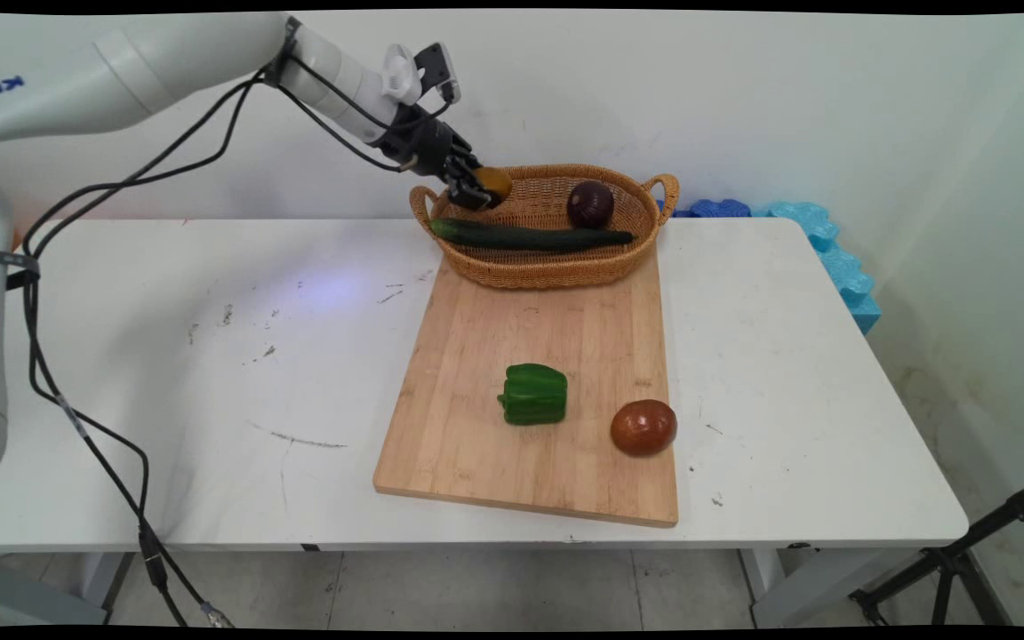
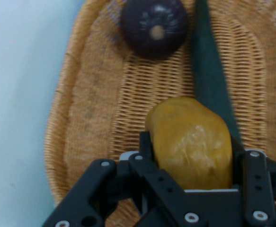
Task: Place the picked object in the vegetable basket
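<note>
**Potato held over wicker basket**

A yellow-brown potato is seen pinched between the 2 fingers of the black gripper, the jaws pressed against its sides, as the hand view makes plain. The potato is held just above the left end of an oval wicker basket, which is set at 12 o'clock on a wooden cutting board on the white table.

2 items are already lying inside the basket: a long dark cucumber stretched along its front, and a dark purple onion towards 2 o'clock of the basket's middle. In the hand view the potato is shown close over the woven floor, just beside the cucumber; whether it touches the weave cannot be told.

2 items are left on the board, well apart from the gripper: a green bell pepper near the board's middle and a reddish-brown tomato at about 4 o'clock of the pepper. Blue foam pieces are stacked off the table's far right corner, against the wall.
</note>
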### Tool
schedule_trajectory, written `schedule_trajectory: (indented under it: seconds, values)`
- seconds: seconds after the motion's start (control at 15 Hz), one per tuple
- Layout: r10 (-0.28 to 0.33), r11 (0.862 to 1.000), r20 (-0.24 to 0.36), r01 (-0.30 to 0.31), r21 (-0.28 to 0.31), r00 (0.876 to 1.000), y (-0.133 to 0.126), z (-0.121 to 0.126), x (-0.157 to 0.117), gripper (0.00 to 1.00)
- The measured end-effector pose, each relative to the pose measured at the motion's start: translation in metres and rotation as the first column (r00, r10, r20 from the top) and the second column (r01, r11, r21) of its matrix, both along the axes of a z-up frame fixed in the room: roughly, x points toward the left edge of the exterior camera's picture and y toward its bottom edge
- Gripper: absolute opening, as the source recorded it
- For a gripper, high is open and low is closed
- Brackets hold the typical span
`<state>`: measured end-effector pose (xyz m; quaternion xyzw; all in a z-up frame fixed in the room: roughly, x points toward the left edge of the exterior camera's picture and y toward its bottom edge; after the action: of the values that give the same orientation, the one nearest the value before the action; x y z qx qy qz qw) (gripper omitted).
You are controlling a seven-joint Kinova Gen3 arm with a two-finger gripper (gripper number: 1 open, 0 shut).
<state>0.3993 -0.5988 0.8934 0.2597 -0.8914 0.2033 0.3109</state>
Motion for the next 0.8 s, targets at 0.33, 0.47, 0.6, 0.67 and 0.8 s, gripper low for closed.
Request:
schedule_trajectory:
  seconds: [0.33, 0.47, 0.6, 0.67, 0.8]
  values:
    - [0.033, 0.999, 0.007, -0.033, -0.022, 0.999, -0.022, -0.013, 0.002, 0.0]
    - [0.047, 0.998, 0.009, -0.047, -0.029, 0.999, -0.03, -0.019, 0.004, 0.0]
    - [0.057, 0.998, 0.01, -0.057, -0.034, 0.998, -0.037, -0.024, 0.005, 0.0]
    - [0.061, 0.997, 0.01, -0.061, -0.036, 0.998, -0.039, -0.026, 0.005, 1.0]
    - [0.067, 0.997, 0.011, -0.066, -0.039, 0.998, -0.043, -0.029, 0.005, 1.0]
